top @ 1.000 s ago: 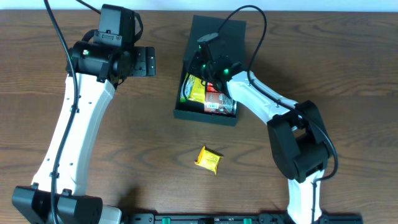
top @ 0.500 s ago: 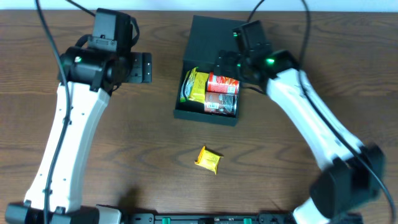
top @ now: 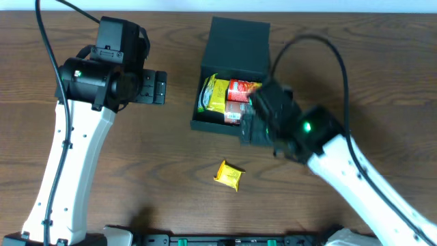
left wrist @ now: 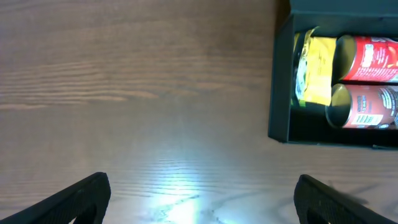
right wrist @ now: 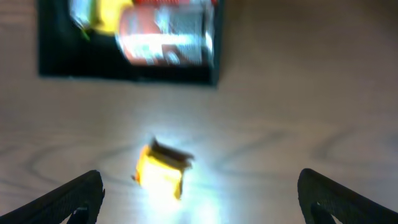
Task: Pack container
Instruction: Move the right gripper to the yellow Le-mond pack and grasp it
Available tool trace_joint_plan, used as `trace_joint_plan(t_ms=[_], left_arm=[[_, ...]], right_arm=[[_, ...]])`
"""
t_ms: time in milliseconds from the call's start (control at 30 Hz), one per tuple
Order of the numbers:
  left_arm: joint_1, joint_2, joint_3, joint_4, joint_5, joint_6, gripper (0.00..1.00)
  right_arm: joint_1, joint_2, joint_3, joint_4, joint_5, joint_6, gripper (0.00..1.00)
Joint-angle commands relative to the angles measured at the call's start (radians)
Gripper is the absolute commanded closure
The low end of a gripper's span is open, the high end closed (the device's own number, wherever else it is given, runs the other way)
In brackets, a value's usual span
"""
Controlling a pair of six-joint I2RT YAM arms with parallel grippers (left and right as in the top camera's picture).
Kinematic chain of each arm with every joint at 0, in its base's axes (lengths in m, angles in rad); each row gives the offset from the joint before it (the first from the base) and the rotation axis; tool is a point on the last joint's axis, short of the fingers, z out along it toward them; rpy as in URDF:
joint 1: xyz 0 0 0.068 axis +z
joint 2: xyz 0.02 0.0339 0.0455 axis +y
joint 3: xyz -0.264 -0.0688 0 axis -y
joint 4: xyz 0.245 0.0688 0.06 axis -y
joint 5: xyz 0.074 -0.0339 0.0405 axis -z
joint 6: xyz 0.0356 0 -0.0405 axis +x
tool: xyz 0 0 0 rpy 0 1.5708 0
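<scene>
Wooden surface (top: 136,171), container (top: 205,124) part-packed with cans (top: 242,89); yellow packet (top: 229,175), probably the last, outside; left gripper (left wrist: 202,186), right gripper (right wrist: 199,186) wide apart, empty.

The left arm (top: 72,160) and right arm (top: 351,174) share white links, black joint housings, green lights, black cables.

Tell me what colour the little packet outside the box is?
Yellow. The little packet shows sharpest in the overhead view.
</scene>
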Motion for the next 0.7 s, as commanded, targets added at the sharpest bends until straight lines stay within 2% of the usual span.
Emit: trace_joint_plan(t_ms=[0,100,200,467,667], left_arm=[[0.003,-0.015,0.0,-0.008,-0.004,-0.018,0.05],[0.003,-0.015,0.0,-0.016,-0.004,-0.018,0.05],[0.003,-0.015,0.0,-0.016,-0.004,-0.018,0.05],[0.003,0.013,-0.001,-0.012,0.012,-0.022,0.04],[0.003,0.019,-0.001,-0.002,0.012,-0.021,0.05]], right_arm=[[0.019,-0.046,-0.14,0.023,-0.013,0.204,0.01],[0.066,-0.042,-0.252,0.161,-0.08,0.269,0.01],[0.137,-0.018,-0.31,0.294,-0.069,0.29,0.01],[0.151,0.107,-0.311,0.299,-0.158,0.366,0.05],[0.224,0.171,-0.311,0.326,-0.146,0.427,0.06]])
